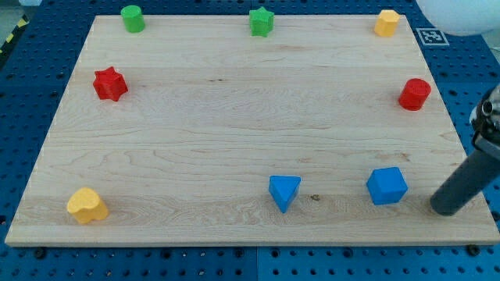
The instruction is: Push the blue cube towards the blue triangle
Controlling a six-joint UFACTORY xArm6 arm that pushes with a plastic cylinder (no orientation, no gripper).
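Eight blocks lie on a pale wooden desk (pixel 234 117) set over a blue perforated base (pixel 23 117). No pincer shows; my tip (pixel 444 208) rests near the desk's bottom right corner, just right of the blue cube (pixel 387 186), apart from it, with the blue triangle (pixel 284 192) further left along the bottom edge and nothing between them. Elsewhere: yellow heart (pixel 87 205) bottom left, red star (pixel 110 83) left edge, green cylinder (pixel 133 18), green star (pixel 261 21) and yellow block (pixel 386 23) along the top, red cylinder (pixel 415 94) right edge.

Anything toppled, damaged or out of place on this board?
Nothing stands out. All eight blocks sit flat on the wooden board, apart from each other. My tip rests right of the blue cube, not touching; the blue triangle lies farther left.
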